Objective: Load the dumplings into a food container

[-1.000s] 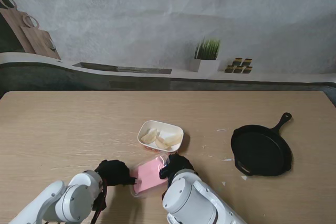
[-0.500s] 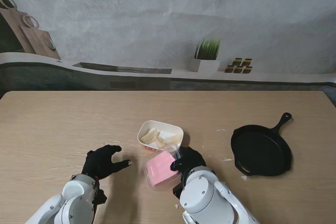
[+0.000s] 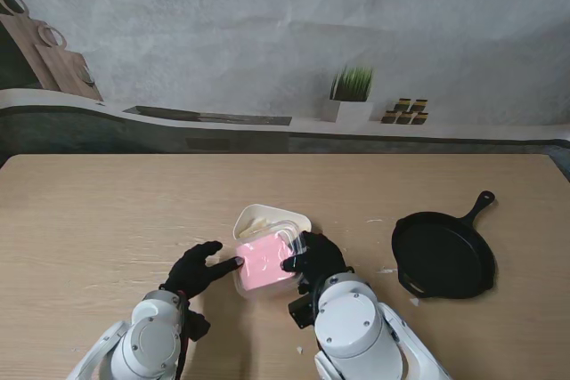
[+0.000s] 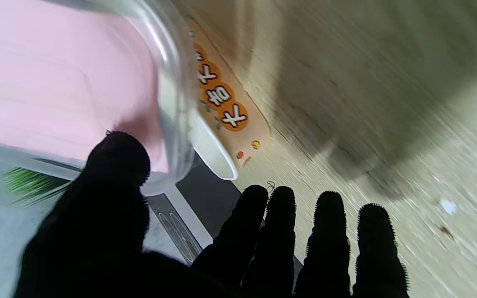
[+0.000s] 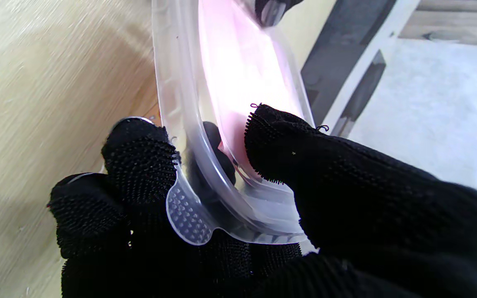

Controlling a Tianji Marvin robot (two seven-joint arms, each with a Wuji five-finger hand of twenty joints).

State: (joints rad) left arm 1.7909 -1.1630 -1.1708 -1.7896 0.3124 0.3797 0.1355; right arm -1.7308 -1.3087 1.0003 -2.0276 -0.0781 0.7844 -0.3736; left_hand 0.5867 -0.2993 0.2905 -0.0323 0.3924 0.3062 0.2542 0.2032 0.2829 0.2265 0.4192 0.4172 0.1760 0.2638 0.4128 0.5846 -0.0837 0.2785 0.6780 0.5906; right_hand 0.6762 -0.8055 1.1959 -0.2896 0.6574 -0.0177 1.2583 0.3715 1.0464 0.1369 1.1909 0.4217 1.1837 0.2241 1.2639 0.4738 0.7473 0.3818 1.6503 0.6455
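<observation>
Pinching pink lid (image 3: 264, 263) by its rim in right hand (image 3: 313, 258), over white container (image 3: 267, 220) of dumplings; left hand (image 3: 199, 267) spread, touching the edge. Could land crooked, slip, or tip the container.

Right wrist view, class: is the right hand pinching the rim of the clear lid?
Yes: the right hand has its thumb and fingers closed on the rim of the clear lid.

My right hand (image 3: 313, 258), low and just right of centre in the stand view, is pinched closed, thumb opposing the fingers (image 5: 139, 153). My left hand (image 3: 201, 267) sits lower left of centre, fingers straight and together (thumb apart).
</observation>
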